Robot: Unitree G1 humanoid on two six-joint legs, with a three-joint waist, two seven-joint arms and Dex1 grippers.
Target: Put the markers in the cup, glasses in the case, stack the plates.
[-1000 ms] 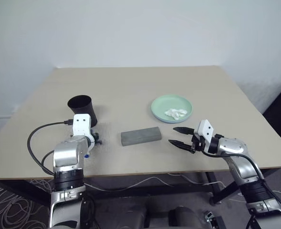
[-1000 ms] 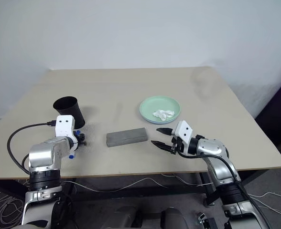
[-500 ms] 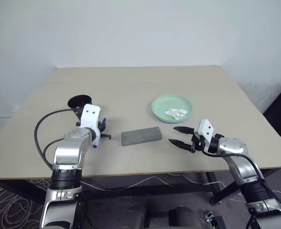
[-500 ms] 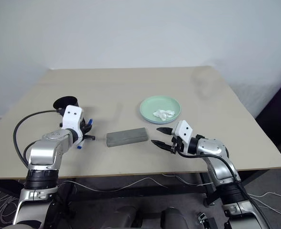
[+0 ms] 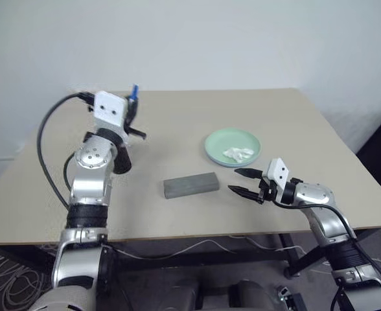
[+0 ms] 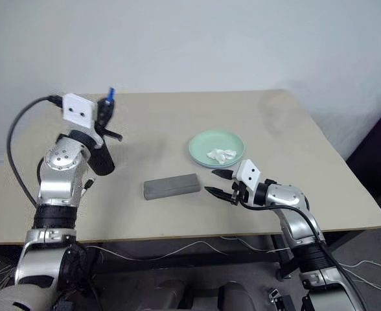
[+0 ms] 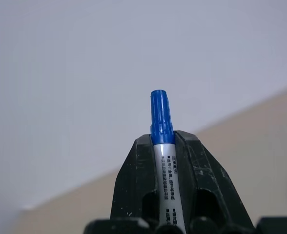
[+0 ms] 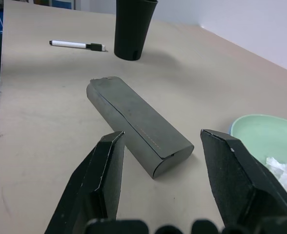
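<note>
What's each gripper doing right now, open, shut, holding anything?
Left gripper: shut on the blue-capped marker, raised above the table.
Right gripper: open, empty, facing the case.

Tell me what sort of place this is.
Probably a robotics lab or test room: a bare beige table against a plain white wall, and loose cables on the carpet beneath it.

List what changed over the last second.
The left pincer, shut on the blue marker, rose from the table beside the cup to well above it, marker tip now up. Unchanged: the open right pincer by the case, the plates, the black marker.
</note>
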